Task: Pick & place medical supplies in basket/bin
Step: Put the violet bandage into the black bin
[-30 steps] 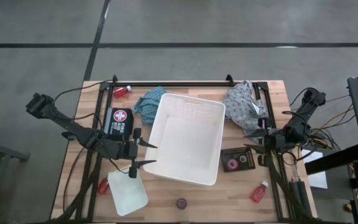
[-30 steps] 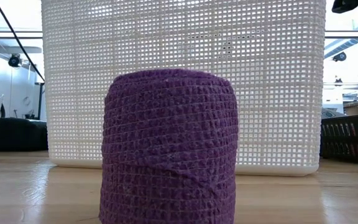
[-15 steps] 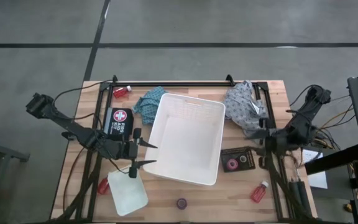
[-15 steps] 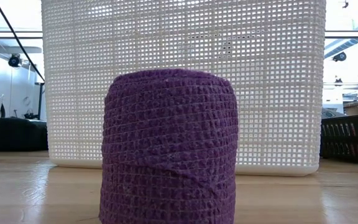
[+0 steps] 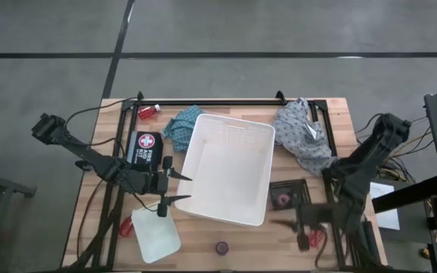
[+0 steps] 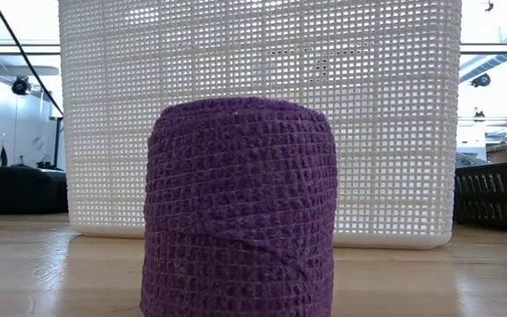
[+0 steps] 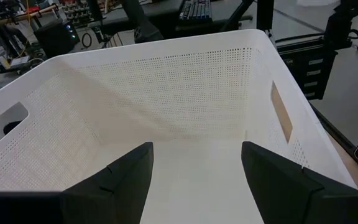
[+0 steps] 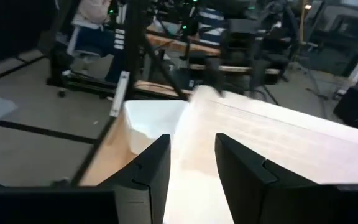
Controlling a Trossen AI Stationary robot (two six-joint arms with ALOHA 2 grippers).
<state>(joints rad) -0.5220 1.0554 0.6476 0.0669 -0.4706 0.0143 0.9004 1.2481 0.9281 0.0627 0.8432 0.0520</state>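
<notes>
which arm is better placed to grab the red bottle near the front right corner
Right. The right gripper is open and well above the table near that red bottle, while the left gripper hangs open at the white basket's left wall, with the whole basket between it and the bottle.

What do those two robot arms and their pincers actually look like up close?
Both arms are dark, nearly black, built from slim jointed segments. The left gripper ends in two flat, tapering black fingers with angular edges. The right gripper has the same pair of matte black fingers. Thin dark cables loop from the back of each arm. No markings are visible.
</notes>
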